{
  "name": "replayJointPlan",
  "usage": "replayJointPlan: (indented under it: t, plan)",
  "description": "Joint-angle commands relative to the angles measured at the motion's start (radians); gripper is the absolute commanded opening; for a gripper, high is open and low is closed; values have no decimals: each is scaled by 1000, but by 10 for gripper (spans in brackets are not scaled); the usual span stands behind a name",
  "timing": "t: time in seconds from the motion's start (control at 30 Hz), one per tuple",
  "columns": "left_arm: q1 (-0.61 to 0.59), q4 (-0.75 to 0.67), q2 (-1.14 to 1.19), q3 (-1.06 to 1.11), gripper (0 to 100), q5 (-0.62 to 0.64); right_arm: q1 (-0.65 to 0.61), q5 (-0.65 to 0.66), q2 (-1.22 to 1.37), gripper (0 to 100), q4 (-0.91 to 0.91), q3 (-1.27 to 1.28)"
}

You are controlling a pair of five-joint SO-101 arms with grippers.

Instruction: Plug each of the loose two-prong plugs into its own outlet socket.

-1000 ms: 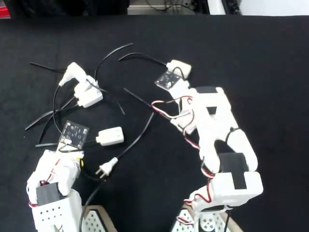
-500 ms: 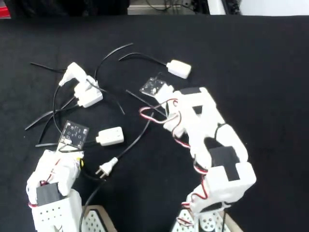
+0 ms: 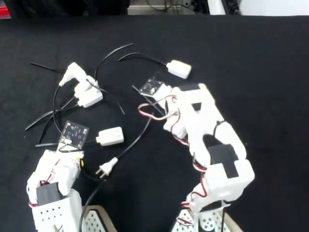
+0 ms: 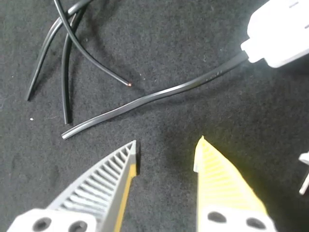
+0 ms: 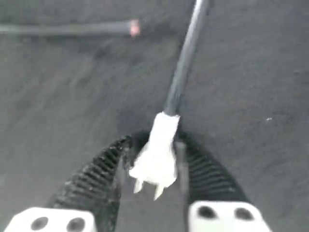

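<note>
My right gripper [image 5: 154,145] is part open around a white two-prong plug [image 5: 155,162], whose black cable [image 5: 186,58] leads away from it. In the high view this gripper [image 3: 152,88] hovers mid-table, left of and nearer than a white outlet socket [image 3: 179,68]. My left gripper [image 4: 166,145] is open over the black cloth, just short of a black cable [image 4: 145,99]. That cable runs to a second white socket [image 4: 282,31], which lies right of this gripper [image 3: 72,135] in the high view [image 3: 111,137]. Another loose plug [image 3: 107,167] lies near the front.
A white plug and socket pair [image 3: 81,89] sits joined at the back left among several loose black cable ends [image 3: 53,113]. A bare copper-tipped cable end [image 5: 133,27] lies beyond the right gripper. Black cloth covers the whole table [image 3: 260,72].
The right arm swung left, taking its gripper away from the far white socket toward the table's middle. The left arm has not moved.
</note>
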Motion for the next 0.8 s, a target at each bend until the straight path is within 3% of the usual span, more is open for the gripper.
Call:
replayJointPlan:
  t: [0.0,0.37,0.77]
  plan:
    - [-13,17,-8,1,195,5,-6,55,-12,228,118,-122]
    - [-13,17,-8,1,195,5,95,117,28,178,137,-154]
    - [-13,15,-8,1,195,5,64,114,81,178,44,-35]
